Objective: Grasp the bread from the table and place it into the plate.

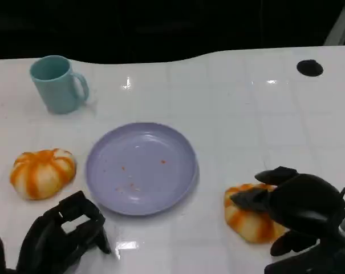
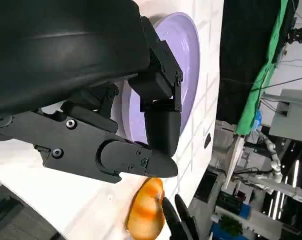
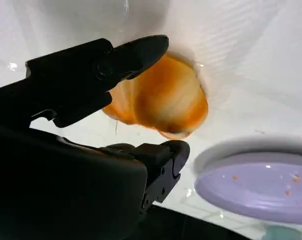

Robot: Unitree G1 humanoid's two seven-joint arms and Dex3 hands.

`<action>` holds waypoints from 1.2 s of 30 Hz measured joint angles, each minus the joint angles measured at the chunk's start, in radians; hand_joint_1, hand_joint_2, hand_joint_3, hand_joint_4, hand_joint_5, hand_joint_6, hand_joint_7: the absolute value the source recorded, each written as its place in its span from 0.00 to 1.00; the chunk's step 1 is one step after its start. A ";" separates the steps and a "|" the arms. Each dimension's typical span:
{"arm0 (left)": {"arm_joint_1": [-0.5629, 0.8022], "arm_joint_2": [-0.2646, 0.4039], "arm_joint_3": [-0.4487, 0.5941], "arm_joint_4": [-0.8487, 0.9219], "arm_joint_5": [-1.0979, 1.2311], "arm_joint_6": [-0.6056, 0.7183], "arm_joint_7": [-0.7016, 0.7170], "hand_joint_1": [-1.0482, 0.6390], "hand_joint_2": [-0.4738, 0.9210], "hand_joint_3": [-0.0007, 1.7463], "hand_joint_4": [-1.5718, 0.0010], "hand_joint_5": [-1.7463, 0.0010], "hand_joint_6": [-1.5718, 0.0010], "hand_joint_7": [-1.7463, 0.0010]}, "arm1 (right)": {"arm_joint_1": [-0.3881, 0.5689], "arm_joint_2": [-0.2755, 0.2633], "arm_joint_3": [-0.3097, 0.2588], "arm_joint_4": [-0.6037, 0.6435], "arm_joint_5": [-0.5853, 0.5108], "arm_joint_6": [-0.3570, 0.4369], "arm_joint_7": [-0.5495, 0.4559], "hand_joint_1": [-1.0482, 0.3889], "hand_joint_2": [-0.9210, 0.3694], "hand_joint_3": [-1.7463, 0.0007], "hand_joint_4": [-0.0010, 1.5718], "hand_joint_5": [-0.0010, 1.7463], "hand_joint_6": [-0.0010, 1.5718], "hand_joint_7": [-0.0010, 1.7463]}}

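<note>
Lying at the lower right of the head view, a rounded, glossy bread roll (image 1: 249,220) with orange stripes over a pale cream crust is seen on the white tiled table (image 1: 246,114). The right hand (image 1: 295,208) is draped over the roll's right side, black fingers reaching across its top; in the right wrist view the roll (image 3: 163,97) sits between the upper fingers (image 3: 91,70) and a lower one, but it is not yet gripped. The roll rests on the table, just right of the round lilac plate (image 1: 141,168), which carries a few orange crumbs. A second striped roll (image 1: 42,172) lies at the left of the plate, with the left hand (image 1: 61,234) below it at the lower left, fingers closed and holding nothing. A teal mug (image 1: 58,84) stands at the upper left. A black disc (image 1: 309,67) is set into the table at the upper right. Beyond the table's far edge the background is dark; the left wrist view shows green cloth (image 2: 270,55) and equipment racks.
</note>
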 measured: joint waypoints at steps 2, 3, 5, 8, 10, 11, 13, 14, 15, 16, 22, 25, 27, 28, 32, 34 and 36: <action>0.004 0.000 0.000 -0.006 0.000 0.005 0.000 0.32 1.00 0.09 0.51 0.03 0.55 0.20 | -0.007 -0.001 0.008 0.005 -0.006 0.006 0.004 0.36 0.06 0.99 0.14 0.09 0.24 0.01; 0.005 0.000 0.000 -0.007 0.000 0.005 0.000 0.32 1.00 0.09 0.51 0.03 0.55 0.20 | -0.012 -0.001 0.012 0.012 -0.009 0.007 0.003 0.36 0.05 0.99 0.15 0.09 0.25 0.01; 0.005 0.000 0.000 -0.008 0.000 0.005 0.000 0.32 1.00 0.09 0.51 0.03 0.55 0.19 | -0.026 0.000 0.025 0.032 -0.018 0.009 -0.006 0.36 0.03 0.99 0.19 0.10 0.29 0.02; 0.007 0.000 -0.002 -0.010 0.001 0.004 0.000 0.32 1.00 0.09 0.51 0.03 0.55 0.19 | -0.041 0.002 0.036 0.066 -0.024 0.008 -0.039 0.40 0.01 0.96 0.34 0.15 0.38 0.05; 0.007 0.000 -0.001 -0.010 0.001 0.004 0.000 0.32 1.00 0.09 0.51 0.02 0.55 0.19 | -0.056 0.013 0.043 0.103 -0.025 0.008 -0.084 0.42 0.00 0.94 0.44 0.23 0.45 0.06; 0.008 0.000 -0.001 -0.010 0.001 0.004 0.000 0.32 1.00 0.09 0.51 0.02 0.55 0.19 | -0.065 0.021 0.047 0.121 -0.025 0.005 -0.107 0.44 0.00 0.91 0.46 0.39 0.52 0.05; 0.009 0.000 -0.001 -0.011 0.001 0.004 0.000 0.31 1.00 0.09 0.51 0.02 0.55 0.19 | -0.082 0.040 0.055 0.164 -0.024 -0.002 -0.158 0.45 0.00 0.89 0.45 0.55 0.58 0.04; 0.009 0.000 -0.002 -0.011 0.001 0.004 0.000 0.31 1.00 0.09 0.51 0.03 0.55 0.19 | -0.091 0.046 0.061 0.184 -0.023 -0.008 -0.185 0.46 0.00 0.87 0.43 0.65 0.61 0.05; 0.010 0.000 -0.002 -0.012 0.001 0.004 0.000 0.32 1.00 0.09 0.51 0.03 0.55 0.19 | -0.101 0.053 0.065 0.204 -0.021 -0.013 -0.209 0.46 0.00 0.86 0.42 0.70 0.62 0.05; 0.010 0.000 -0.002 -0.012 0.001 0.004 0.000 0.32 1.00 0.09 0.51 0.03 0.55 0.19 | -0.109 0.059 0.068 0.221 -0.019 -0.016 -0.228 0.47 0.00 0.85 0.41 0.74 0.63 0.05; 0.012 -0.001 -0.003 -0.016 0.001 0.005 0.001 0.32 1.00 0.10 0.51 0.02 0.54 0.19 | -0.145 0.083 0.083 0.324 0.000 -0.065 -0.345 0.54 0.00 0.79 0.45 0.96 0.59 0.39; 0.013 -0.002 -0.003 -0.017 0.001 0.005 0.001 0.32 1.00 0.10 0.51 0.02 0.54 0.20 | -0.161 0.086 0.093 0.382 0.011 -0.104 -0.422 0.54 0.00 0.74 0.51 1.00 0.56 0.54; 0.013 -0.002 -0.003 -0.017 0.001 0.005 0.001 0.32 1.00 0.10 0.51 0.02 0.54 0.20 | -0.180 0.087 0.108 0.420 0.010 -0.125 -0.460 0.55 0.00 0.73 0.52 1.00 0.57 0.58; 0.013 -0.002 -0.003 -0.017 0.001 0.005 0.001 0.32 1.00 0.10 0.51 0.02 0.54 0.20 | -0.187 0.087 0.112 0.438 0.010 -0.136 -0.479 0.54 0.00 0.72 0.52 1.00 0.55 0.61; 0.013 -0.003 -0.003 -0.017 0.001 0.005 0.001 0.33 1.00 0.10 0.51 0.02 0.54 0.19 | -0.199 0.095 0.126 0.491 0.009 -0.156 -0.558 0.55 0.04 0.69 0.52 1.00 0.45 0.84; 0.013 -0.003 -0.003 -0.017 0.001 0.006 0.001 0.33 1.00 0.10 0.51 0.02 0.54 0.20 | -0.201 0.104 0.128 0.517 0.009 -0.165 -0.601 0.55 0.05 0.67 0.52 1.00 0.42 0.89; 0.013 -0.003 -0.003 -0.017 0.000 0.006 0.001 0.33 1.00 0.10 0.51 0.02 0.54 0.20 | -0.204 0.112 0.130 0.541 0.011 -0.179 -0.642 0.56 0.08 0.65 0.53 1.00 0.43 0.89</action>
